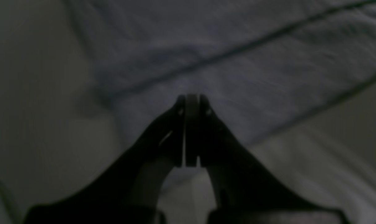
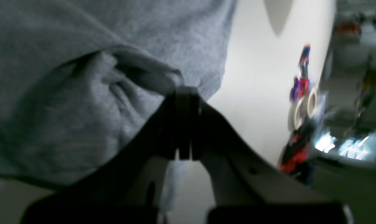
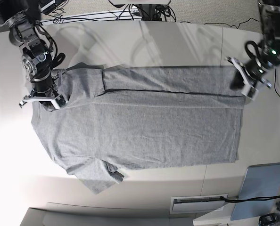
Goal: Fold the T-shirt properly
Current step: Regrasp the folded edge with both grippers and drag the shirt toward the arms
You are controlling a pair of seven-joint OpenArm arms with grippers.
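Observation:
The heather-grey T-shirt [image 3: 140, 127] lies spread on the white table [image 3: 144, 42], plain side up, with its far long edge folded over as a strip [image 3: 173, 75]. One sleeve [image 3: 100, 176] sticks out at the near left. My right gripper [image 3: 45, 101] is at the shirt's far left corner. In the right wrist view it [image 2: 183, 91] is shut, with grey cloth [image 2: 66, 93] bunched at its tip. My left gripper [image 3: 243, 84] is at the far right corner. In the left wrist view it [image 1: 192, 99] is shut on the grey cloth [image 1: 237, 62], holding the shirt.
A blue-grey pad [image 3: 262, 188] lies at the near right corner and a white slotted plate [image 3: 199, 203] at the near edge. Cables [image 3: 97, 16] run along the far edge. Blurred tape rolls and coloured items [image 2: 303, 109] show beyond the table in the right wrist view.

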